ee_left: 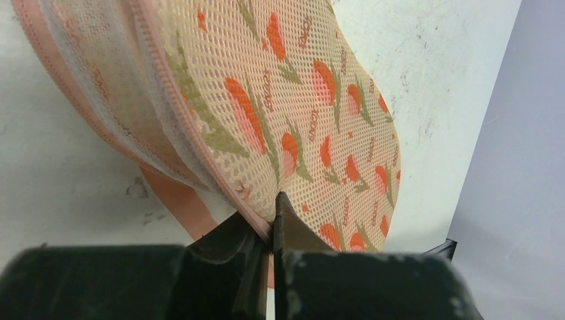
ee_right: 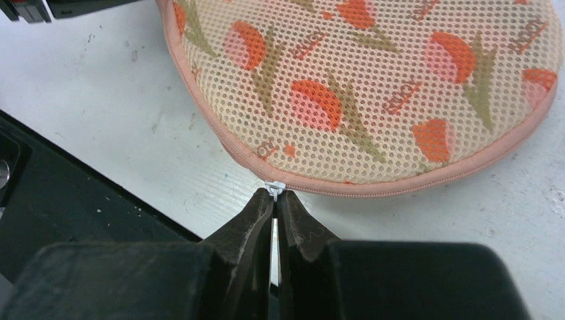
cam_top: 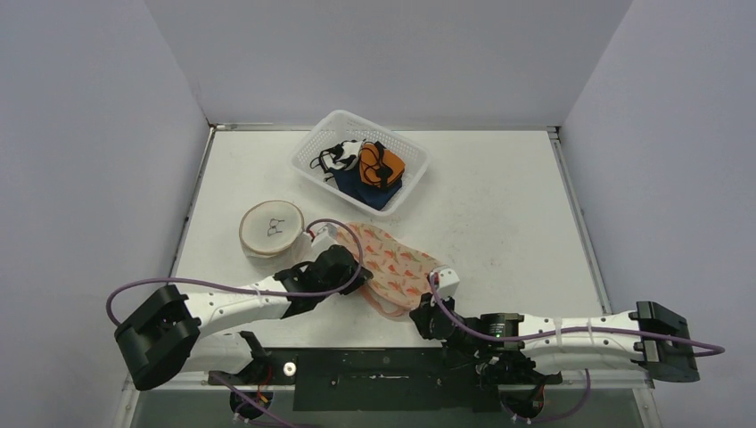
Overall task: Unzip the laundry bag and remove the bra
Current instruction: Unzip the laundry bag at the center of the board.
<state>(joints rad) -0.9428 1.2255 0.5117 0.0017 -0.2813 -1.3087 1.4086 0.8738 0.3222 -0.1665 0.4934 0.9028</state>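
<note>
The laundry bag [cam_top: 392,267] is a round beige mesh pouch with orange tulips and pink piping, lying near the table's front middle. My left gripper [cam_top: 343,265] is shut on its pink rim at the bag's left side [ee_left: 272,223]; the mesh bulges just above the fingertips. My right gripper [cam_top: 434,310] is at the bag's near right edge, shut on the small white zipper pull [ee_right: 275,187] sitting on the pink zipper seam [ee_right: 400,187]. The bra is hidden; I see nothing of it through the mesh.
A white basket [cam_top: 406,153] with orange, dark blue and black garments stands at the back middle. A round pink-rimmed white pouch [cam_top: 272,227] lies left of the bag. The black base rail [cam_top: 383,374] runs along the near edge. Grey walls enclose the table.
</note>
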